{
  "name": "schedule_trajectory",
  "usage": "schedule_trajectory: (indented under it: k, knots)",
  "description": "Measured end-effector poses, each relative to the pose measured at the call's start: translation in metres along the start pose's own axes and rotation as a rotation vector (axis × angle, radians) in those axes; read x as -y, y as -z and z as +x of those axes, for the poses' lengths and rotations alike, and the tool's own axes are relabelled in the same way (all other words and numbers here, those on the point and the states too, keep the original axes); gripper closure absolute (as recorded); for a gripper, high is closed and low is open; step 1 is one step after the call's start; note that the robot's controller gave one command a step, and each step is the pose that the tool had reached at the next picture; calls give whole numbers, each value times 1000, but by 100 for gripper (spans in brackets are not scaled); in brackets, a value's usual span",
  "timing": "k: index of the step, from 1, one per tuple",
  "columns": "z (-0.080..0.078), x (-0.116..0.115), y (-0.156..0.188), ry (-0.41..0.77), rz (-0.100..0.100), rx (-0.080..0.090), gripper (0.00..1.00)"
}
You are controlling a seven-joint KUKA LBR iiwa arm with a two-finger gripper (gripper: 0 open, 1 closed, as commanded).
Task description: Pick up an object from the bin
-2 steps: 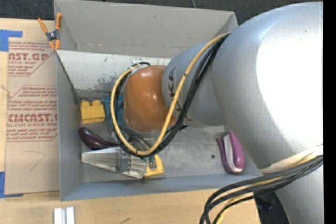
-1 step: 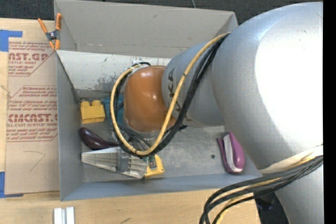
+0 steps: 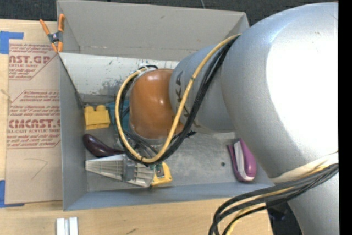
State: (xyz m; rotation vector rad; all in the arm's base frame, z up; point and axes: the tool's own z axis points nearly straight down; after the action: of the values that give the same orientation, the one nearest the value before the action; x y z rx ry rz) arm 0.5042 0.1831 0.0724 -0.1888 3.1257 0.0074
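My gripper (image 3: 142, 151) hangs under the arm's orange cover, low over the front left of the bin. Just below it lies a pale wedge-shaped thing (image 3: 107, 166), pointing left, with a grey ribbed part and a yellow end (image 3: 163, 175) on its right. A dark purple aubergine-shaped thing (image 3: 97, 144) lies right beside the gripper's left. A yellow toy brick (image 3: 96, 116) sits further back along the left wall. Whether the gripper touches any of them is hidden.
A purple and white oblong thing (image 3: 242, 160) lies at the front right of the bin floor. Something teal (image 3: 123, 118) peeks out behind the cables, left of the orange cover. The arm covers the bin's right and middle.
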Motion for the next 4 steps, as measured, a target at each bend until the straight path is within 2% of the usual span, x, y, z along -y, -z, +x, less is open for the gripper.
schedule_trajectory:
  k: [4]
  knots:
    - [0,0,0,0,0,-1,100]
